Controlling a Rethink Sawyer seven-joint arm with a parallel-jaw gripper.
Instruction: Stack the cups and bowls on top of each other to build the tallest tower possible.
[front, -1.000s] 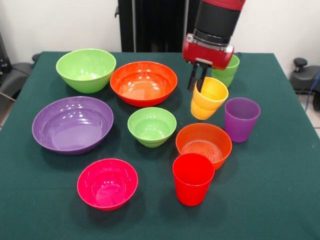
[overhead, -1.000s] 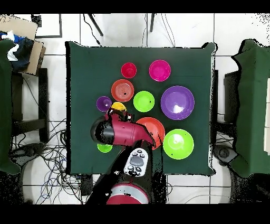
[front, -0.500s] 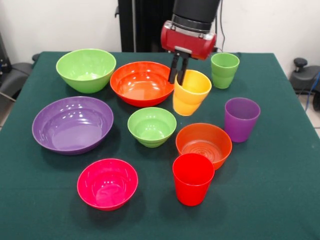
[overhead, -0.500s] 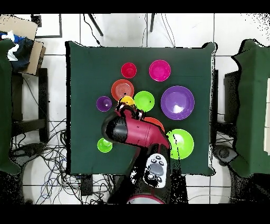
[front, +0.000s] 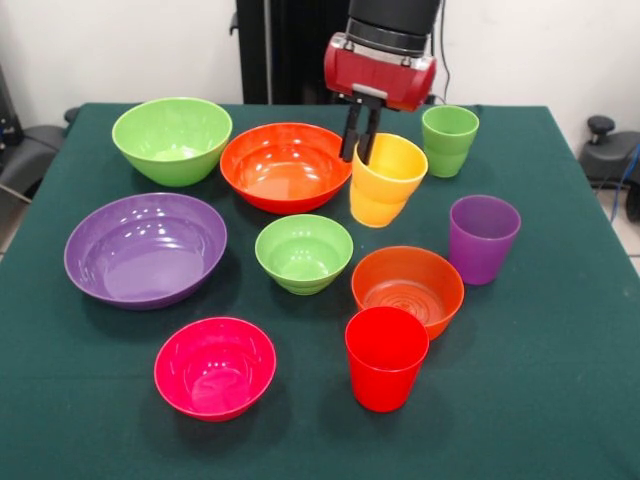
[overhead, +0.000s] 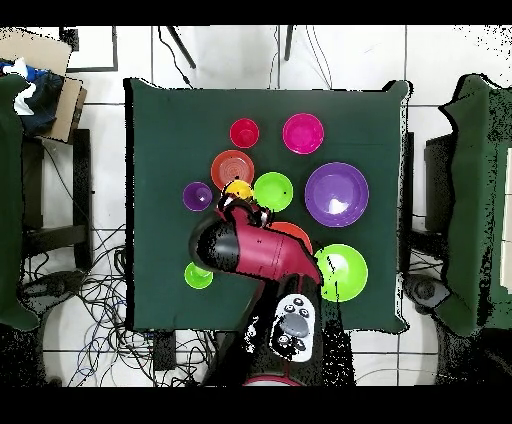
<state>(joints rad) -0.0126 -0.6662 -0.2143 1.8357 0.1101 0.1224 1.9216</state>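
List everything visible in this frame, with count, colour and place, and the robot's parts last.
Large bowls: three; lime green far left, orange beside it, purple left.
Small bowls: three; lime green centre, orange right of it, magenta-pink front.
Cups: four; red front, purple right, light green far right, yellow tilted, held.
Table: one, dark green cloth.
Arm: red and black.
Hand: shut on the yellow cup's rim.
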